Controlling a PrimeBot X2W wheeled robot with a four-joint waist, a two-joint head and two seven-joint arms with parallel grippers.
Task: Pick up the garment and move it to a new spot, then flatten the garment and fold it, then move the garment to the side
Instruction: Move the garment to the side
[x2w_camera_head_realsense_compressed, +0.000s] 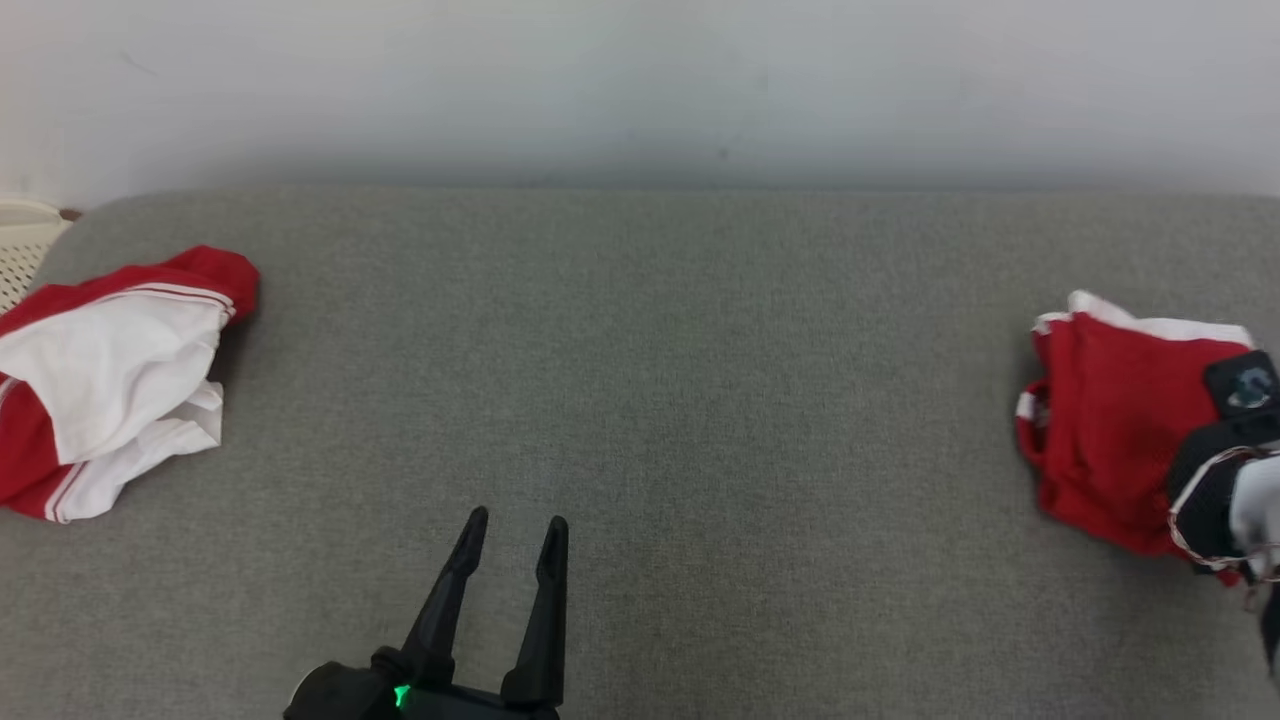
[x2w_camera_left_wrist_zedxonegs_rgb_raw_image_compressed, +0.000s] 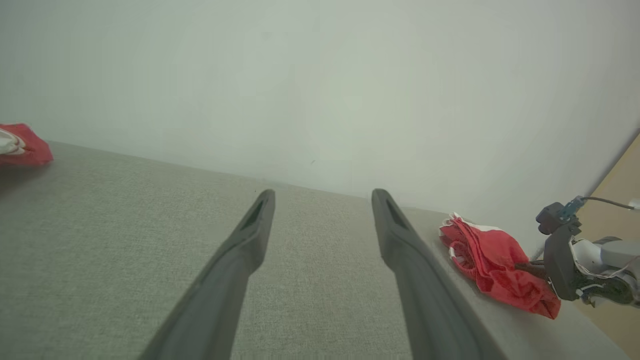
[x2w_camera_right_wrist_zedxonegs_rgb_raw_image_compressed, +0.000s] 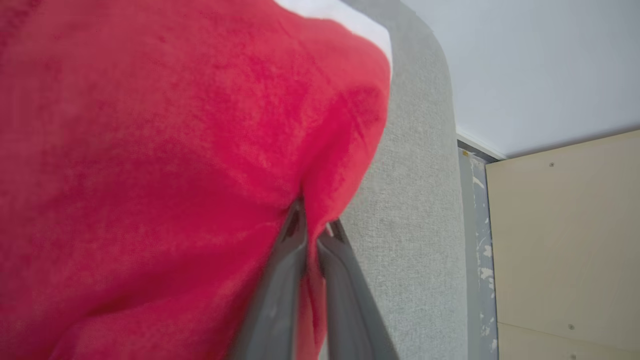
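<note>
A crumpled red garment (x2w_camera_head_realsense_compressed: 1110, 420) with white trim lies at the right end of the grey cushioned surface (x2w_camera_head_realsense_compressed: 650, 380). My right gripper (x2w_camera_right_wrist_zedxonegs_rgb_raw_image_compressed: 312, 225) is shut on a fold of that garment (x2w_camera_right_wrist_zedxonegs_rgb_raw_image_compressed: 150, 175), its fingertips buried in the red cloth. The left wrist view shows the same garment (x2w_camera_left_wrist_zedxonegs_rgb_raw_image_compressed: 495, 270) with the right arm's wrist beside it. My left gripper (x2w_camera_head_realsense_compressed: 517, 522) hovers open over bare grey fabric near the front edge, far from the garment, with nothing between its fingers (x2w_camera_left_wrist_zedxonegs_rgb_raw_image_compressed: 255, 225).
A second red-and-white garment (x2w_camera_head_realsense_compressed: 110, 370) lies bunched at the left end of the surface. A white perforated basket (x2w_camera_head_realsense_compressed: 25, 240) stands beyond the left corner. A pale wall runs along the back, and a light wooden panel (x2w_camera_right_wrist_zedxonegs_rgb_raw_image_compressed: 565, 235) stands past the right edge.
</note>
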